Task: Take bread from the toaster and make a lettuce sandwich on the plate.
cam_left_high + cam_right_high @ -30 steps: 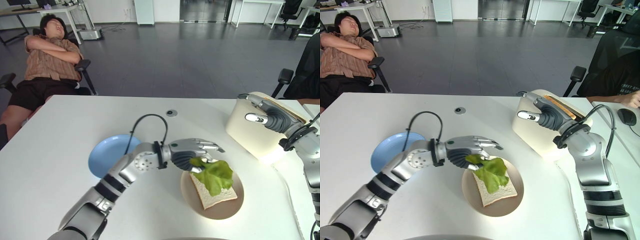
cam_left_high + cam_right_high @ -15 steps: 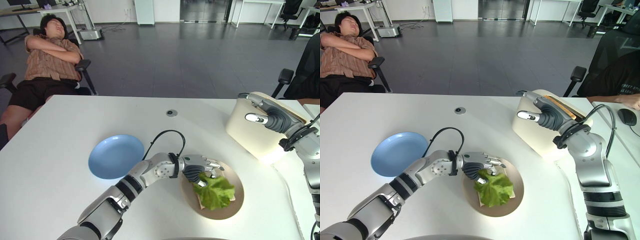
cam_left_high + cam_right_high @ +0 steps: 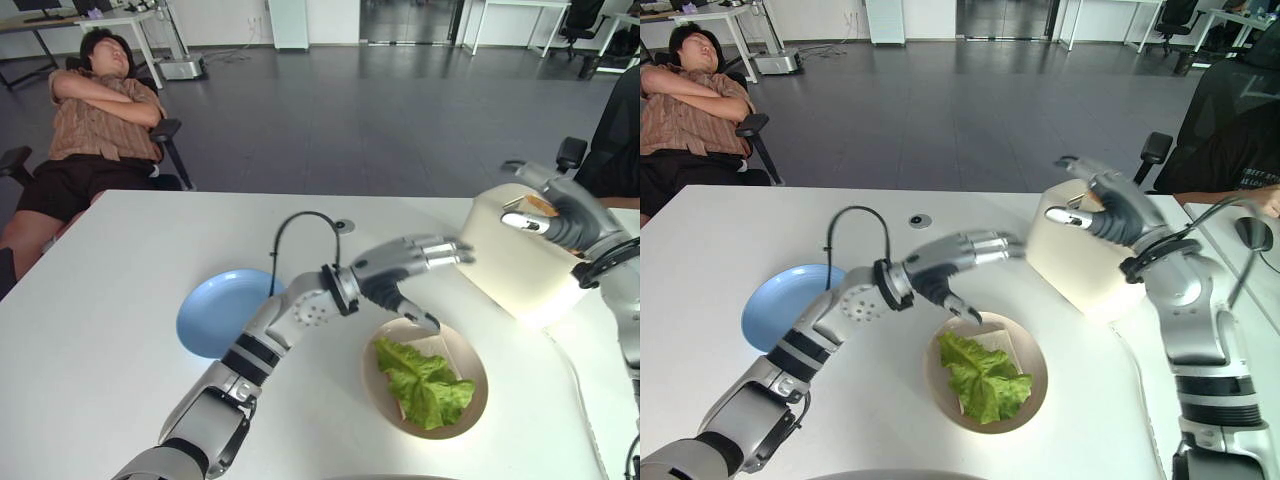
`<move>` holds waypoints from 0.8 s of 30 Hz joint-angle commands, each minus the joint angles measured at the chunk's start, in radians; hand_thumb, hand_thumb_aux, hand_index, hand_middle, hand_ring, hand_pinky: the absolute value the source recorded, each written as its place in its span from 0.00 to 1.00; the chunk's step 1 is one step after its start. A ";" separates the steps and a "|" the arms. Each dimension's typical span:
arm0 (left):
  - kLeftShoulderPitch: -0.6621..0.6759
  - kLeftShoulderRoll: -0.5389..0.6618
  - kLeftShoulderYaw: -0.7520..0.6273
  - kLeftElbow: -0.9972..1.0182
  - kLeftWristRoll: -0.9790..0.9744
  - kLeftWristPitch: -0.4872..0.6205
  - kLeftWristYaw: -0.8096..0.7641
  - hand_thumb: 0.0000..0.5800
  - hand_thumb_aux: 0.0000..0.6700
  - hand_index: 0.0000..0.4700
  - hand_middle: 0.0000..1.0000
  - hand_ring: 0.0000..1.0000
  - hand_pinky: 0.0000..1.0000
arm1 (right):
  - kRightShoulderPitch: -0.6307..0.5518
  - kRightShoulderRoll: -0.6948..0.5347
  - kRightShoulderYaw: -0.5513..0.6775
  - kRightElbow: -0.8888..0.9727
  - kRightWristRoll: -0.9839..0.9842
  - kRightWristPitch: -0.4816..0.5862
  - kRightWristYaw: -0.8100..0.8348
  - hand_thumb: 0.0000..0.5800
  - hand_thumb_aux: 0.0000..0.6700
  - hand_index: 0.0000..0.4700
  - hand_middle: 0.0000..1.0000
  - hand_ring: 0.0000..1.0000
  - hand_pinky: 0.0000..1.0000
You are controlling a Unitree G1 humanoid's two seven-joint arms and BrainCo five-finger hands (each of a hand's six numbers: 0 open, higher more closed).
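Evidently done with the lettuce (image 3: 425, 378): laid on bread (image 3: 998, 343) in the plate (image 3: 478, 385) just below the left hand (image 3: 395, 280), hovering clear, unclenched, empty. Cannot tell the right hand's (image 3: 565, 210) grip atop the toaster (image 3: 500, 265), probably there for the top slice.

White table (image 3: 100, 300), blue plate (image 3: 210, 315), tan plate (image 3: 470, 360) beside it, toaster (image 3: 505, 260) at right, grommet (image 3: 343, 226)
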 commanded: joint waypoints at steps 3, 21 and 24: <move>0.033 0.042 0.146 0.055 -0.116 0.114 0.006 0.00 0.00 0.00 0.00 0.00 0.00 | -0.005 -0.137 0.061 0.184 -0.296 0.043 -0.137 0.00 0.00 0.00 0.00 0.00 0.00; 0.051 0.051 0.135 0.062 -0.078 0.120 0.018 0.00 0.00 0.00 0.00 0.00 0.00 | -0.081 -0.100 0.181 0.370 -0.203 -0.042 -0.092 1.00 1.00 1.00 0.00 0.00 0.00; 0.052 0.052 0.133 0.064 -0.072 0.120 0.020 0.00 0.00 0.00 0.00 0.00 0.00 | -0.098 -0.101 0.161 0.365 -0.188 -0.045 -0.119 1.00 1.00 1.00 0.00 0.00 0.00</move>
